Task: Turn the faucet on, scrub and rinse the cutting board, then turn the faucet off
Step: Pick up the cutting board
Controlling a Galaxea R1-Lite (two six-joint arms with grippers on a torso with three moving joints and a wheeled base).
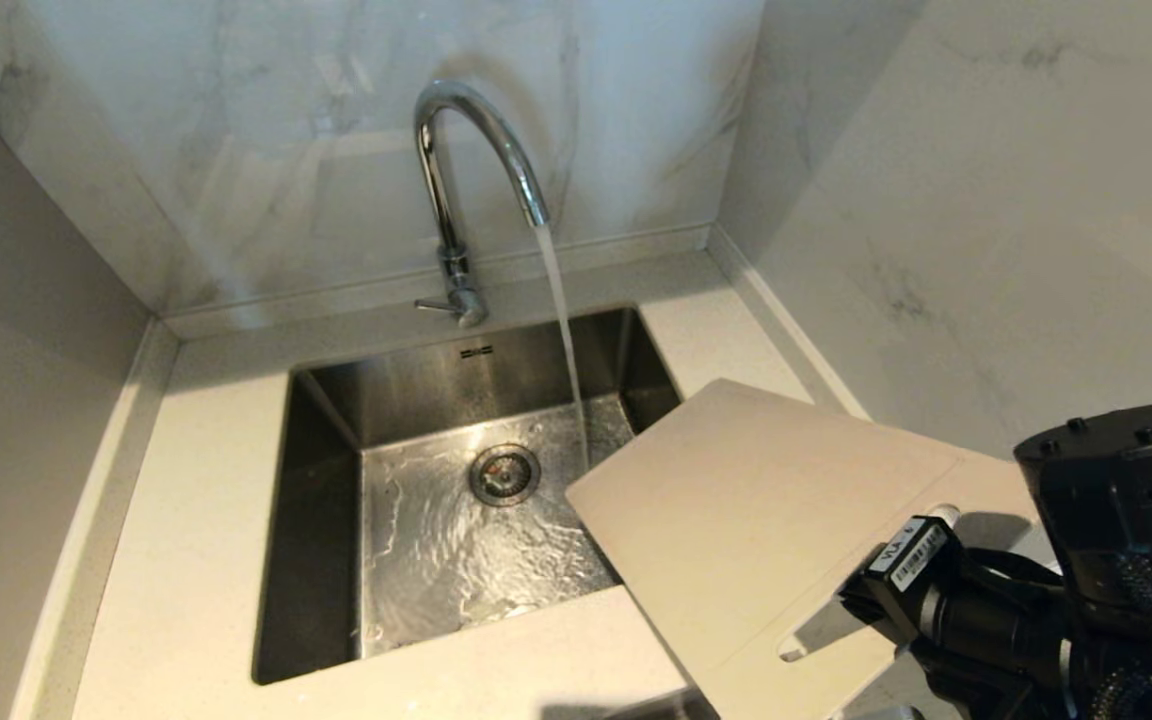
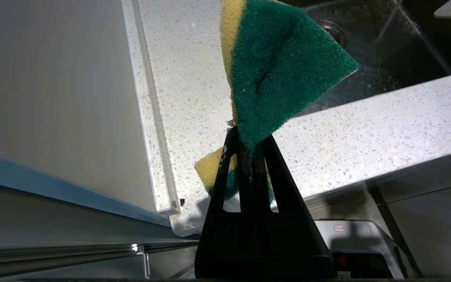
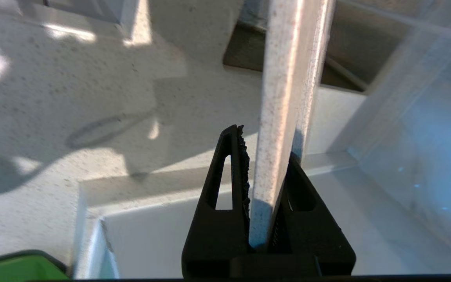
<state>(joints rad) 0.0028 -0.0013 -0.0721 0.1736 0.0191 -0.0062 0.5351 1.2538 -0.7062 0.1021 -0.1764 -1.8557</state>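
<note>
The chrome faucet point(image 1: 466, 150) stands behind the sink, its lever point(image 1: 433, 304) pointing left, and water point(image 1: 561, 330) runs from the spout into the basin. My right gripper point(image 1: 876, 600) is shut on the pale cutting board point(image 1: 766, 520) at its slotted handle end. It holds the board tilted over the sink's right front corner, the far corner just beside the stream. The right wrist view shows the board's edge point(image 3: 288, 78) between the fingers of my right gripper point(image 3: 264, 143). My left gripper point(image 2: 250, 135), out of the head view, is shut on a green-and-yellow sponge point(image 2: 284, 66) above the counter's front edge.
The steel sink point(image 1: 336, 420) has a wet floor and a round drain point(image 1: 504, 474). Pale speckled counter point(image 1: 186, 520) surrounds it, with marble walls behind and to the right. A green object point(image 3: 18, 268) shows at the corner of the right wrist view.
</note>
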